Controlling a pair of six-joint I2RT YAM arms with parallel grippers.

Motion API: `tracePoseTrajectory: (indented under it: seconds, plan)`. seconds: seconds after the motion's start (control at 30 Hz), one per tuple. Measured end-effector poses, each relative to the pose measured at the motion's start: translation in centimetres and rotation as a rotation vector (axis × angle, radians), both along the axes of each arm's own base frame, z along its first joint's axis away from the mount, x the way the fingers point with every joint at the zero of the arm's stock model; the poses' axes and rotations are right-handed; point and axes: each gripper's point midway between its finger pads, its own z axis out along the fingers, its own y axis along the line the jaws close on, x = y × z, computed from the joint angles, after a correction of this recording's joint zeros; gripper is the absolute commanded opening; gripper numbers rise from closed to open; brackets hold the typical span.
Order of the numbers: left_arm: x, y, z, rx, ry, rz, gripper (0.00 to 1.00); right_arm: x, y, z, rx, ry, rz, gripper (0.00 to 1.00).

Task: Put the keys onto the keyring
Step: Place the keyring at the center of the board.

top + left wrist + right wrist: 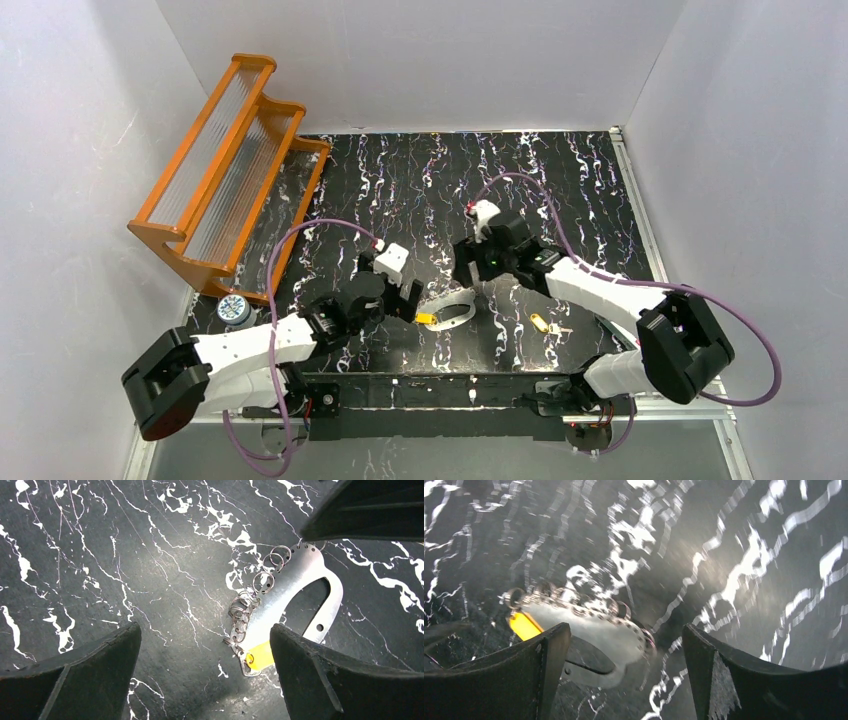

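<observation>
The keyring [455,312] is a whitish oval loop lying on the black marbled table between the two arms. In the left wrist view it [300,580] is a flat silver band with several small wire rings along one edge. One yellow-headed key [427,318] lies at its left end; a small ring seems to pass through its head [260,655]. The second key [541,323] lies loose on the table to the right. My left gripper [408,298] [205,630] is open just left of the keyring. My right gripper [468,272] [624,630] is open above the keyring [599,630], and the key [524,625] shows beside its left finger.
An orange rack with clear ribbed panels [230,170] leans at the back left. A small round tin [234,309] sits by its near foot. White walls close in the table on three sides. The right wrist view is blurred.
</observation>
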Motion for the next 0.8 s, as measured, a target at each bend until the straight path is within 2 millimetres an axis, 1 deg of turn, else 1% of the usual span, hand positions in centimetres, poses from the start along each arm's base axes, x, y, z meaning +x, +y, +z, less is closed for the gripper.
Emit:
tracePoseTrajectory:
  seconds: [0.13,0.17,0.23,0.3,0.4,0.53,0.67,0.77,0.8]
  plan:
    - [0.3,-0.3,-0.5,-0.016,0.034,0.036,0.98,-0.1,-4.2,-2.7,0.047,0.152,-0.172,0.81]
    - [0.2,-0.3,-0.7,-0.018,0.042,0.039,0.98,-0.1,-5.0,-3.2,0.066,0.186,-0.208,0.80]
    - [0.2,-0.4,-1.0,-0.019,0.054,0.045,0.99,-0.3,-5.7,-3.6,0.107,0.245,-0.247,0.78]
    - [0.2,-0.4,-1.2,-0.023,0.065,0.051,0.98,-0.6,-5.5,-3.5,0.146,0.289,-0.250,0.74]
    - [0.1,-0.3,-1.4,-0.033,0.086,0.073,0.98,-1.0,-4.8,-3.3,0.196,0.335,-0.229,0.68]
    - [0.3,-0.2,-1.5,-0.034,0.125,0.120,0.98,-1.9,-4.0,-3.9,0.217,0.410,-0.202,0.60]
    - [0.6,-0.6,-1.3,-0.034,0.165,0.151,0.97,-2.3,-3.4,-4.6,0.213,0.471,-0.187,0.57]
    - [0.7,-0.6,-1.5,-0.032,0.196,0.175,0.94,-2.4,-2.6,-4.2,0.205,0.478,-0.170,0.55]
    - [0.7,-0.5,-1.6,-0.033,0.207,0.185,0.93,-2.5,-2.2,-3.9,0.202,0.474,-0.157,0.53]
